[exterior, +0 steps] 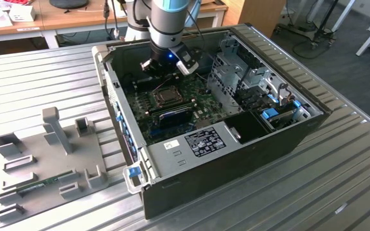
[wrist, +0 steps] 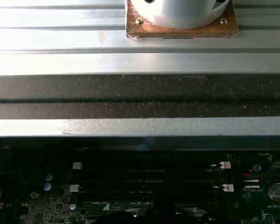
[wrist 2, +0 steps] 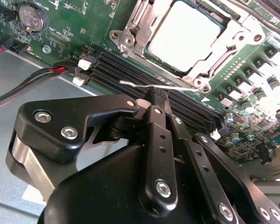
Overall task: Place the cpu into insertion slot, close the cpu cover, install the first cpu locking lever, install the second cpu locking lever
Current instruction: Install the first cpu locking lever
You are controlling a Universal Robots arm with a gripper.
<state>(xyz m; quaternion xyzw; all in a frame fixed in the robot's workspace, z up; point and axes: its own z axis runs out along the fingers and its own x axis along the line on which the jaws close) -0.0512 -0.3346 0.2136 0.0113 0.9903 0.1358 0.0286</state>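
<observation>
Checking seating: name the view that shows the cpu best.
The second wrist view: the small square cpu with dull grey metal top sits close and plain inside the silvery cpu cover. The exterior view shows it as a tiny dark square. The first wrist view faces long black memory slots.

On the motherboard (wrist: 37,205) we see long dark memory slots (wrist: 144,179) with white end clips (wrist: 225,164), a dark case wall (wrist: 140,98) beyond its edge.

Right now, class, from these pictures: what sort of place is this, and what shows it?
Probably a robotics lab or workshop: a robot arm reaches into an opened computer case on a slatted metal table, with wooden desks behind.
</observation>
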